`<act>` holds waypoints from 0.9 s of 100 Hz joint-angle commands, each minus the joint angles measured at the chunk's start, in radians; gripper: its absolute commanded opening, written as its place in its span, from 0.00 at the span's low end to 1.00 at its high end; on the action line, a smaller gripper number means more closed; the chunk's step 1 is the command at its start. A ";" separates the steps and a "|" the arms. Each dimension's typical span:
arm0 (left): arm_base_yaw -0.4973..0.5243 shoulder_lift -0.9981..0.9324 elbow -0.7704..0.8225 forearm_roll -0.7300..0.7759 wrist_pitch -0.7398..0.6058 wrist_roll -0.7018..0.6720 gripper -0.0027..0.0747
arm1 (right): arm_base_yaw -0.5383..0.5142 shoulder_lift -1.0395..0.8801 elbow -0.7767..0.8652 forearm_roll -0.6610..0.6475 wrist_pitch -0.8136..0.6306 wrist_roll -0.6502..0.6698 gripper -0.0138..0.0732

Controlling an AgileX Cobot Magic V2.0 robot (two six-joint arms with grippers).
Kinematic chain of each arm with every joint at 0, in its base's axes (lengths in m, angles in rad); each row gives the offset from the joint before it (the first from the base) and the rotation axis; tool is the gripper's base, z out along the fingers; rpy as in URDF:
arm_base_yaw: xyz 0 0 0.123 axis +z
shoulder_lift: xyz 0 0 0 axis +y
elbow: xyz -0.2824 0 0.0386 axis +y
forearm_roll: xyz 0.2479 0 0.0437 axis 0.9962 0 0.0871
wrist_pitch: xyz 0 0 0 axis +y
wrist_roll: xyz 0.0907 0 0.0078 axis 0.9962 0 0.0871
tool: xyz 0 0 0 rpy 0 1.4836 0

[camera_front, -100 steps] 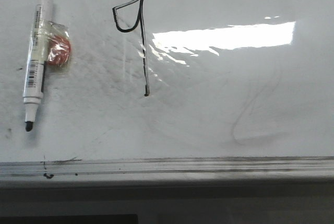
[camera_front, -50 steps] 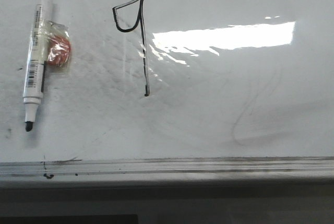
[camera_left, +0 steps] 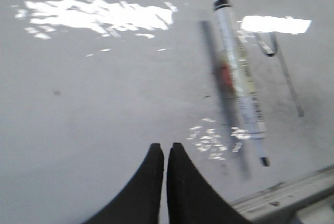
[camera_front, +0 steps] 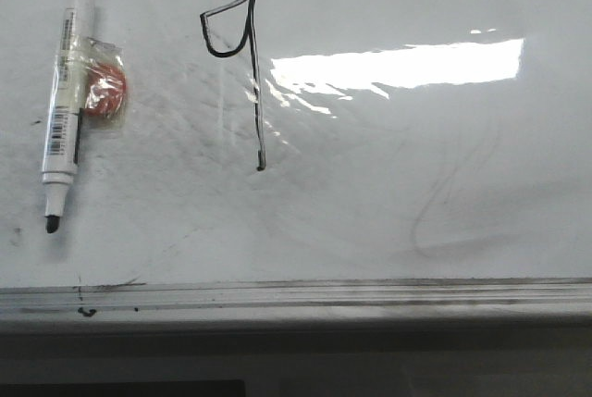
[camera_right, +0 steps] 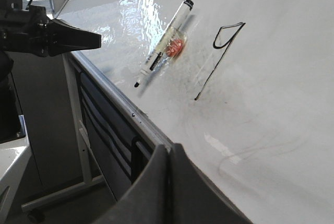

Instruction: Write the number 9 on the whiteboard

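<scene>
Where the whiteboard (camera_front: 388, 193) gleams, thin black number 9 (camera_front: 242, 64), angular loop

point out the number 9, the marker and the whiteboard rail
number 9 (camera_front: 256, 92), front view, on its stem
marker (camera_front: 63, 82), front view, mid-barrel
whiteboard rail (camera_front: 370, 293), front view, on the grey strip

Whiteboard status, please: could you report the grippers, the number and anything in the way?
Left gripper shut, empty. Right gripper shut, empty. Number 9 drawn on whiteboard. Marker uncapped, left of the figure; nothing covers it.
</scene>
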 commanded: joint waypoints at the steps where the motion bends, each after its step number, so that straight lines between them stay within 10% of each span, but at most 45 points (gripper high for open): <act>1: 0.128 -0.051 0.040 0.027 0.024 -0.002 0.01 | 0.000 0.009 -0.026 -0.008 -0.083 -0.004 0.09; 27: 0.446 -0.048 0.041 0.134 0.019 -0.002 0.01 | 0.000 0.009 -0.026 -0.008 -0.085 -0.004 0.09; 90: 0.506 -0.046 0.041 0.181 0.130 -0.002 0.01 | 0.000 0.009 -0.026 -0.008 -0.085 -0.004 0.09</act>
